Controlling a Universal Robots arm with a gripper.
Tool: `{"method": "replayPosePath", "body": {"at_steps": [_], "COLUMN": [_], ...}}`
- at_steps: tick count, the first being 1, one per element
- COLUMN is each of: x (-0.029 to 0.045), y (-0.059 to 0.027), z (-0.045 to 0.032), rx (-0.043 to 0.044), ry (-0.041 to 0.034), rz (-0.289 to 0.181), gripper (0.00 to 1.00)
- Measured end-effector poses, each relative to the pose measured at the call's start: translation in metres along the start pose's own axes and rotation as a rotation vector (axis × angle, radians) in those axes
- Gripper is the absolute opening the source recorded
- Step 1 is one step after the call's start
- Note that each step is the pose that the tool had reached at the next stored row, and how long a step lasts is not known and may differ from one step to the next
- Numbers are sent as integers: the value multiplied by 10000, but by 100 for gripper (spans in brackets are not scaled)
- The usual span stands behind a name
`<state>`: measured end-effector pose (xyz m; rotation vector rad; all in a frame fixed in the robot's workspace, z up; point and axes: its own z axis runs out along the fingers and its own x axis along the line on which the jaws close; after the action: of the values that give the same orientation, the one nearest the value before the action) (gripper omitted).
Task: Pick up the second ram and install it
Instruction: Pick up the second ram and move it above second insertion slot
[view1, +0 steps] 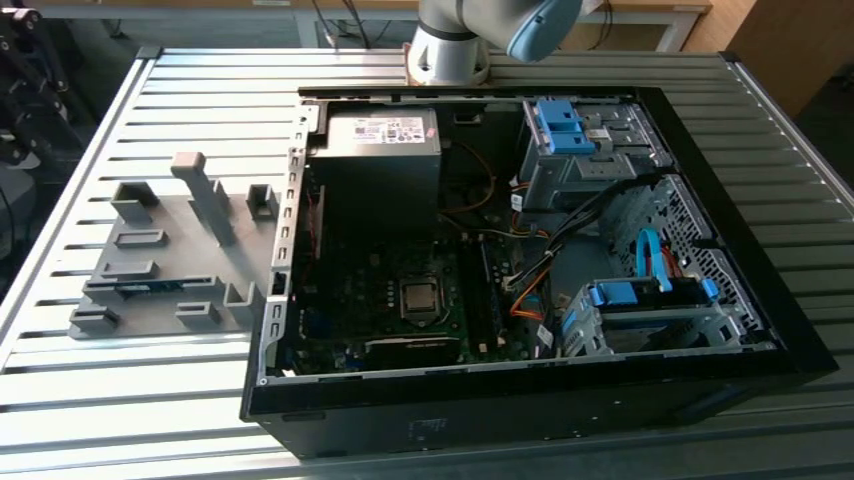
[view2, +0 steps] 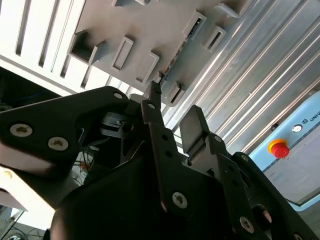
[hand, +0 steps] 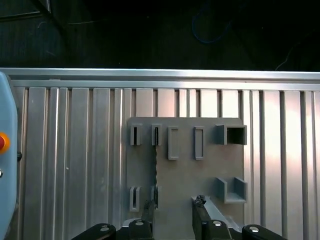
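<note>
While the arm (view1: 447, 50) shows at the left edge of the exterior view, its tool (hand: 174, 207) hangs over the grey holder (hand: 185, 175) in the first wrist view. The tool's two fingers (hand: 200, 210) stand a little apart with nothing between them. The second ram (hand: 155, 167) sits in the holder on its thin edge, each end tucked in a small slot (hand: 155, 135). One finger is well above the end of the ram nearest the tool, and they do not touch. In the exterior view the ram shows as a blue-green strip low in the holder. The holder lies flat on the ribbed metal counter (view1: 134, 400), just beside the open computer case (view1: 534, 410), on the exterior view's left of it.
</note>
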<state>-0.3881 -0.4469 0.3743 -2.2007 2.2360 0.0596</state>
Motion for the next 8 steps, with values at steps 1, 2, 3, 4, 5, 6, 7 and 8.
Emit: {"method": "replayPosePath", "body": {"at_steps": [1, 2, 3, 4, 5, 6, 7, 8], "x": [1, 2, 2, 2, 3, 3, 3, 4], "y": [3, 5, 9, 16, 26, 37, 52, 69], "z": [18, 36, 53, 69, 76, 81, 87, 91], "rx": [4, 7, 10, 14, 12, 13, 19, 23], "ry": [-2, -5, -7, -10, -9, -9, -12, -16], "rz": [102, 201, 301, 382, 411, 413, 412, 411], "gripper": [43, 43, 43, 43, 43, 43, 43, 43]}}
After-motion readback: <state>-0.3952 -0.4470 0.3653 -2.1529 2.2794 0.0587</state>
